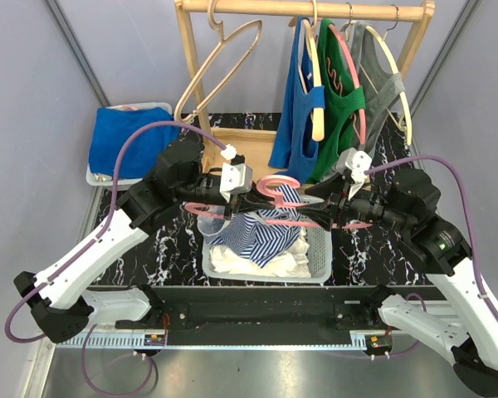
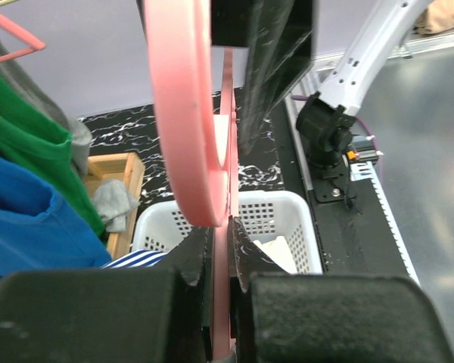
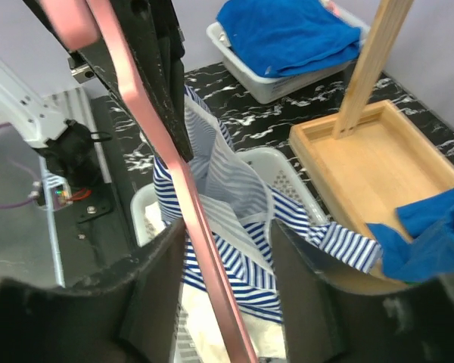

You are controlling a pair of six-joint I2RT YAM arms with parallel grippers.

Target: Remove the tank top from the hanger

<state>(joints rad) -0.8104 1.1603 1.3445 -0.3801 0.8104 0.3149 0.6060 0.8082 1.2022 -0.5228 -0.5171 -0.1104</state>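
Note:
A pink hanger [image 1: 278,186] hangs between both grippers above a white basket [image 1: 319,253]. The blue-and-white striped tank top [image 1: 261,232] droops from the hanger into the basket, one strap trailing toward the right [image 3: 348,242]. My left gripper [image 1: 247,201] is shut on the hanger's flat pink bar [image 2: 221,302], just below its hook curve [image 2: 183,113]. My right gripper [image 3: 228,234] stands open around the hanger's sloping arm [image 3: 204,249]. That arm lies close to the left finger, with striped cloth [image 3: 242,219] behind it in the gap.
A wooden rack [image 1: 307,10] at the back carries blue [image 1: 295,116], green [image 1: 340,108] and grey tops, plus a bare wooden hanger [image 1: 220,66]. Its tray base [image 3: 378,162] sits right behind the basket. A white bin with blue cloth [image 1: 129,141] stands back left. White laundry fills part of the basket.

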